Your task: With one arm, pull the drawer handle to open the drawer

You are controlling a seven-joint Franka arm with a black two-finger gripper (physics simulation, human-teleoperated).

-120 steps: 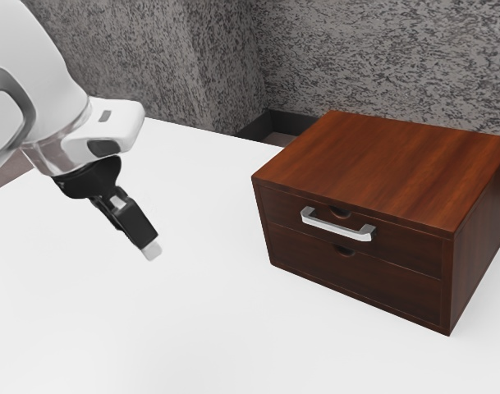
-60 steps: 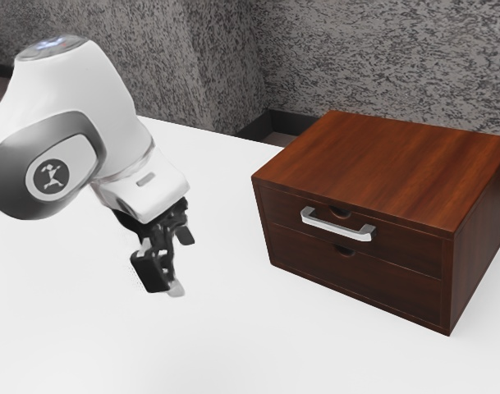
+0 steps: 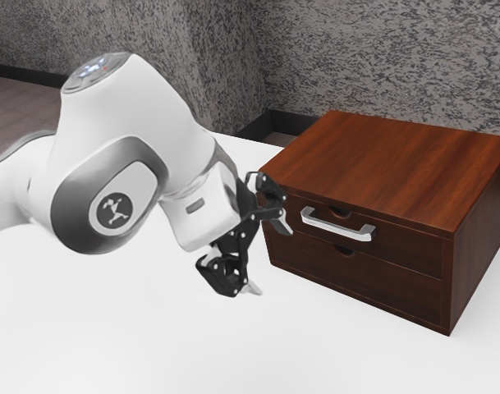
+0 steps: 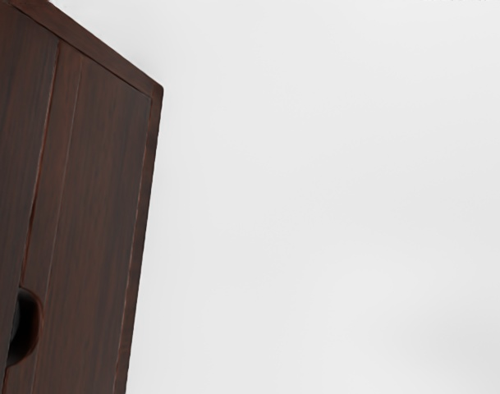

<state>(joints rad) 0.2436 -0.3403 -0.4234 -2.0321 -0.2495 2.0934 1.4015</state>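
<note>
On a plain white tabletop [image 3: 110, 345], before a grey speckled wall [image 3: 381, 49] that folds into a corner, stands one dark reddish-brown wooden cabinet [image 3: 381, 164]. A strip of brown floor [image 3: 20, 98] shows past the table's far edge at the exterior view's left. The cabinet has two drawer fronts, one above the other, and both sit flush with its face. The upper drawer [image 3: 397, 238] carries the single curved silver metal handle [image 3: 337, 223]; the lower drawer [image 3: 373, 283] has none. Each front has one small half-round notch at its top edge, two in all; the lower one [image 3: 345, 249] sits just under the handle. One white and grey robot arm [image 3: 126, 164] reaches in from the exterior view's left, and its only marking is a round grey emblem with a small white figure [image 3: 112, 212], with no readable lettering. Its black two-finger gripper [image 3: 268, 258] hangs just beside the cabinet's left front corner, fingers spread apart with nothing between them, short of the handle and not touching it. From the wrist, the cabinet's front corner [image 4: 69, 205] rises against the white table [image 4: 332, 205], with one dark notch [image 4: 20, 324] at the edge.
</note>
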